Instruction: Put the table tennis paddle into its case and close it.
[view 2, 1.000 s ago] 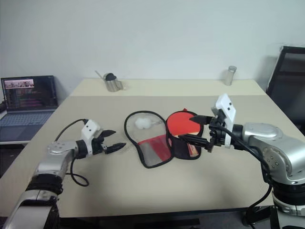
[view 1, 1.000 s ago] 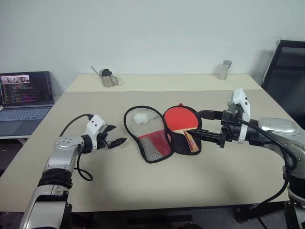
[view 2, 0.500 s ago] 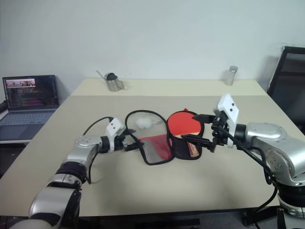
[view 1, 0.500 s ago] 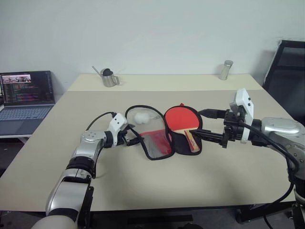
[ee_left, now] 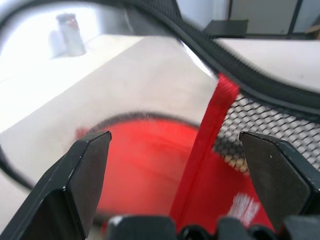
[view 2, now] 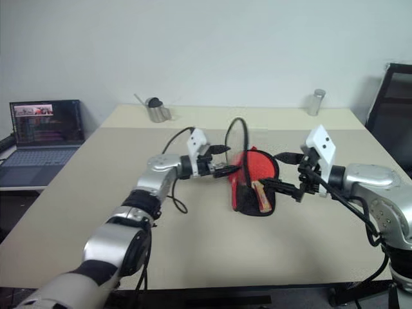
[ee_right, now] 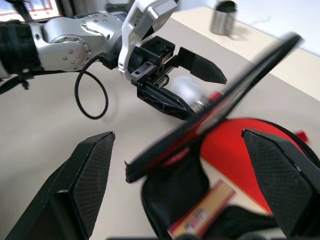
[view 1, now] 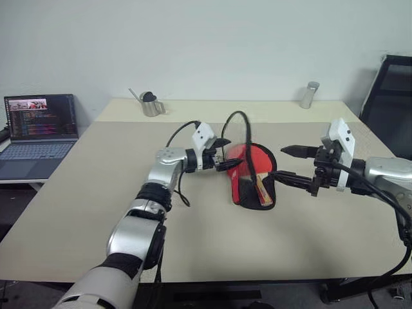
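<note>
The table tennis paddle [view 1: 257,158] lies red face up in the lower half of the case [view 1: 234,185], its wooden handle [view 1: 261,190] toward me. The case's other half [ee_right: 227,97] stands raised on edge over the paddle, mesh and red strap [ee_left: 210,125] showing. My left gripper [view 1: 226,154] is open, level, against that raised half, which sits just beyond its spread fingers [ee_right: 197,64]. On the other side of the case, beside the paddle, my right gripper [view 1: 282,162] hovers open and holds nothing.
A metal jug [view 1: 151,104] and a metal cylinder [view 1: 309,94] stand at the table's far edge. A laptop [view 1: 38,125] sits on a side desk to the left. A black chair [view 1: 389,90] is at the right.
My left gripper swept right and up from the table's left side, lifting the case's flat-lying half up on edge over the paddle. My right gripper drew slightly right.
</note>
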Robot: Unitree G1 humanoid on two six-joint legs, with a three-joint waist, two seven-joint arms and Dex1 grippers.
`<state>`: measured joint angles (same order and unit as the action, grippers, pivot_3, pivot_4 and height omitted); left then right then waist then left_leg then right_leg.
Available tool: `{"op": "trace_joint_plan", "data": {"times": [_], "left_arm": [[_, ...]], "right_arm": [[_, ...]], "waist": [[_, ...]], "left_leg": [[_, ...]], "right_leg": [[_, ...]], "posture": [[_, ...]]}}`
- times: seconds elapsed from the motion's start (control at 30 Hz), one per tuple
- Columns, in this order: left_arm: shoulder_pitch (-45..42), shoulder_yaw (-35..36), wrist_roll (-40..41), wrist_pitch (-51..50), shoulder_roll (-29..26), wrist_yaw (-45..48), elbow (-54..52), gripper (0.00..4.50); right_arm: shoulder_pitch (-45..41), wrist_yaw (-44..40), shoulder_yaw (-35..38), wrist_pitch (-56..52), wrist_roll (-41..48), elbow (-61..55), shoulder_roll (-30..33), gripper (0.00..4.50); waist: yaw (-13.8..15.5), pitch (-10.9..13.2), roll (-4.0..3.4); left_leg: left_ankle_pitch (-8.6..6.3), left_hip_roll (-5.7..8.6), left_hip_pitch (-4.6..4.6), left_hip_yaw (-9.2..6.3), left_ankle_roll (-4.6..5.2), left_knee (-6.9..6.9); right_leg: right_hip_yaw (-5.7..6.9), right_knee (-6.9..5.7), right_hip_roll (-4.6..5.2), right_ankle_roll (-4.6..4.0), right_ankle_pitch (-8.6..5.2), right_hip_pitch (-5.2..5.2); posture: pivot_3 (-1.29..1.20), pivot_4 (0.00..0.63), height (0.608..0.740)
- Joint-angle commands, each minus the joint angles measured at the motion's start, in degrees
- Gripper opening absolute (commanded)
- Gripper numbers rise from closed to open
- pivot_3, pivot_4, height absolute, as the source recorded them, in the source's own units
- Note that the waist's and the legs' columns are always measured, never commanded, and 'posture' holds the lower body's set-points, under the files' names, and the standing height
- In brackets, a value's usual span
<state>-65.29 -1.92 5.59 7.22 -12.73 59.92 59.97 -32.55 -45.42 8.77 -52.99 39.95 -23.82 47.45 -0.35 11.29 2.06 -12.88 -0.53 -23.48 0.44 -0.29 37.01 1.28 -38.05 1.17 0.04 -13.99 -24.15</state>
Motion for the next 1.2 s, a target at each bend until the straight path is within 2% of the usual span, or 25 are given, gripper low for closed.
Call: {"op": "trace_joint_plan", "data": {"times": [0.03, 0.2, 0.47, 0.73, 0.9, 1.2], "left_arm": [[-2.1, 0.4, -0.7, 2.9, 0.6, -1.1, 2.4, 4.5], [-1.6, 1.8, 0.3, 3.1, -1.5, 1.3, 2.3, 4.5], [-1.2, 2.7, 1.3, 2.9, -2.7, 3.9, 0.8, 4.5], [4.2, 5.5, 4.2, -1.2, -11.0, 7.0, -10.0, 4.5], [9.7, 7.4, 7.8, -8.7, -15.3, 7.6, -22.0, 4.5], [16.6, 8.3, 11.4, -17.6, -17.9, 2.6, -37.6, 4.5]], "right_arm": [[-0.3, 2.4, 2.1, -0.7, -0.2, -0.3, 0.8, 4.46], [0.6, 6.2, 3.0, -4.8, 1.3, 1.7, -0.8, 4.46], [1.9, 6.9, 0.5, -4.7, -1.7, 6.0, -0.6, 4.46], [-1.1, 11.5, -1.8, -2.9, -6.2, 17.7, -6.9, 4.46], [-5.0, 15.0, -3.9, -0.2, -11.2, 25.3, -11.8, 4.46], [-9.7, 15.6, -6.7, 2.6, -16.0, 37.3, -19.1, 4.46]], "waist": [[0.0, 0.0, 0.0], [0.0, 0.0, 0.0], [0.3, 0.0, 0.0], [-0.7, 0.0, 0.0], [-0.9, 0.0, 0.0], [-1.0, 0.0, -0.01]], "left_leg": [[0.0, -0.02, 0.01, 0.0, 0.0, 0.0], [0.0, -0.03, 0.02, 0.0, 0.0, 0.0], [0.0, 0.05, -0.01, -0.03, 0.0, 0.02], [0.0, -0.08, 0.08, 0.05, 0.0, -0.02], [0.0, -0.06, 0.07, 0.06, -0.01, 0.0], [0.01, -0.05, 0.06, 0.03, -0.01, 0.01]], "right_leg": [[0.0, -0.01, 0.0, 0.0, 0.0, 0.0], [0.01, -0.02, -0.01, -0.01, 0.0, 0.0], [0.04, -0.01, -0.02, -0.22, 0.13, 0.01], [-0.09, -0.08, -0.02, -0.26, 0.15, -0.01], [-0.11, -0.08, -0.01, -0.27, 0.16, 0.0], [-0.1, -0.09, 0.09, -0.28, 0.17, 0.0]], "posture": [[0.0, 0.15, 0.74], [0.0, 0.15, 0.74], [0.0, 0.15, 0.74], [0.0, 0.15, 0.74], [0.0, 0.15, 0.74], [0.0, 0.15, 0.74]]}}
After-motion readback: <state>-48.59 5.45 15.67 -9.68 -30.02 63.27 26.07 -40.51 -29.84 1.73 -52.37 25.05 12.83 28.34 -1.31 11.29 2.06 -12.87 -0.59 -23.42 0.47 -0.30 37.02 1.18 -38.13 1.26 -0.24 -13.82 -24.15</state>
